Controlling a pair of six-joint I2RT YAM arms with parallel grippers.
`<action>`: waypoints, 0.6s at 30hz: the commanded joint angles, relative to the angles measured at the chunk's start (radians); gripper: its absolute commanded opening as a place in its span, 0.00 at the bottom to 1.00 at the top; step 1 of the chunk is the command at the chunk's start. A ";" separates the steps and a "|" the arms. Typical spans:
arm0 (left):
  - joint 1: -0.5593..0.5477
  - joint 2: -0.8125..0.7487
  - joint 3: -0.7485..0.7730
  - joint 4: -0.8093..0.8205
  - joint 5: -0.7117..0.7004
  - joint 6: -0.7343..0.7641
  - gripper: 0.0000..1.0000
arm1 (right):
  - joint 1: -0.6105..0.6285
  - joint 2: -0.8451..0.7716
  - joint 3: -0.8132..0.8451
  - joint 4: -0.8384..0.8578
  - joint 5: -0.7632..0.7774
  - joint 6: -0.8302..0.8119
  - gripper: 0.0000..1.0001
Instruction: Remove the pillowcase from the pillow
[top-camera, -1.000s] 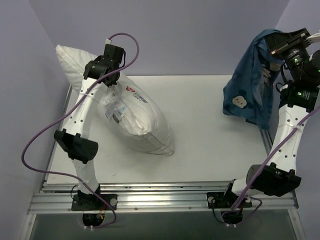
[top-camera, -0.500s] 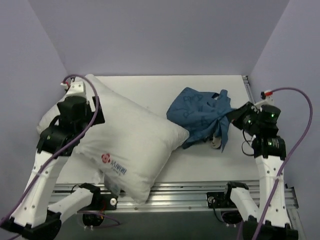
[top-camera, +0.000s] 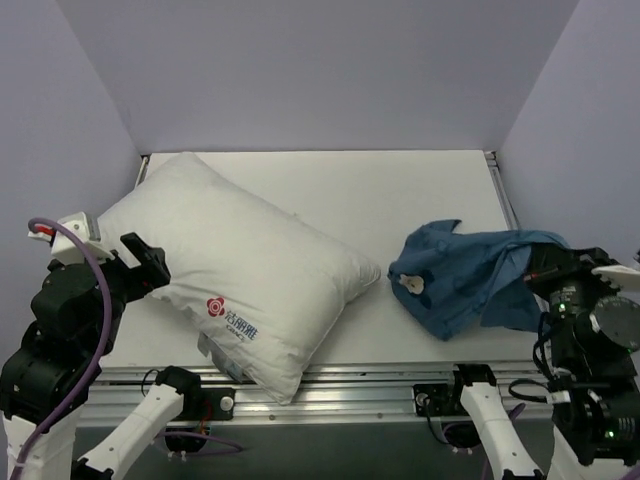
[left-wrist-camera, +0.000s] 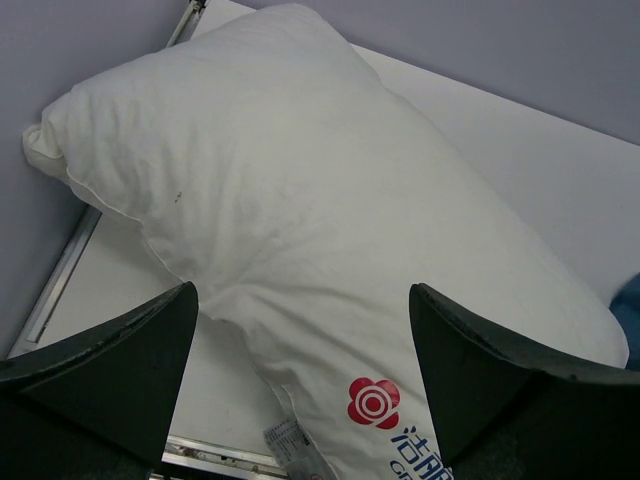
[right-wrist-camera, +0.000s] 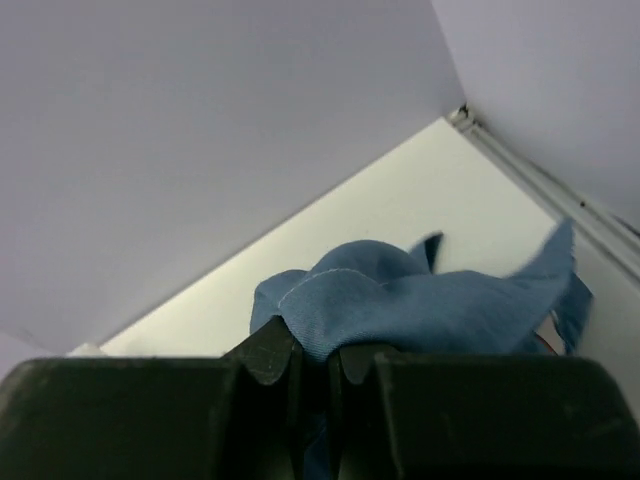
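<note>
One pillow lies on a white counter, flanked by two robot arms, and one pillowcase hangs separately from the right hand. The bare white pillow lies diagonally across the left half, its near corner hanging over the metal rail at the counter's front edge. The dark-blue pillowcase hangs from the raised hand on the right, just beside the pillow's right-hand corner; whether the two touch cannot be told. Plain lavender walls close the counter in at the back and on both sides.

The left hand hangs above the pillow with its two fingers spread wide and nothing between them. The right hand is clamped on a fold of the pillowcase.

Only the overhead view takes in both items and both arms at once. The left wrist camera alone brings up the red flower logo in detail, along with a small tag at the pillow's near edge. The right wrist camera alone shows the blue cloth pinched between the closed fingers.
</note>
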 joint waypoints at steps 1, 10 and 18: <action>0.006 -0.022 0.031 -0.063 -0.014 -0.018 0.94 | 0.027 -0.026 0.057 -0.021 0.191 -0.037 0.02; 0.006 -0.069 0.017 -0.112 0.020 -0.032 0.94 | 0.056 -0.063 -0.211 -0.070 -0.052 -0.069 0.06; 0.006 -0.086 0.042 -0.151 0.030 -0.033 0.94 | 0.056 0.087 -0.392 0.017 -0.344 -0.094 0.05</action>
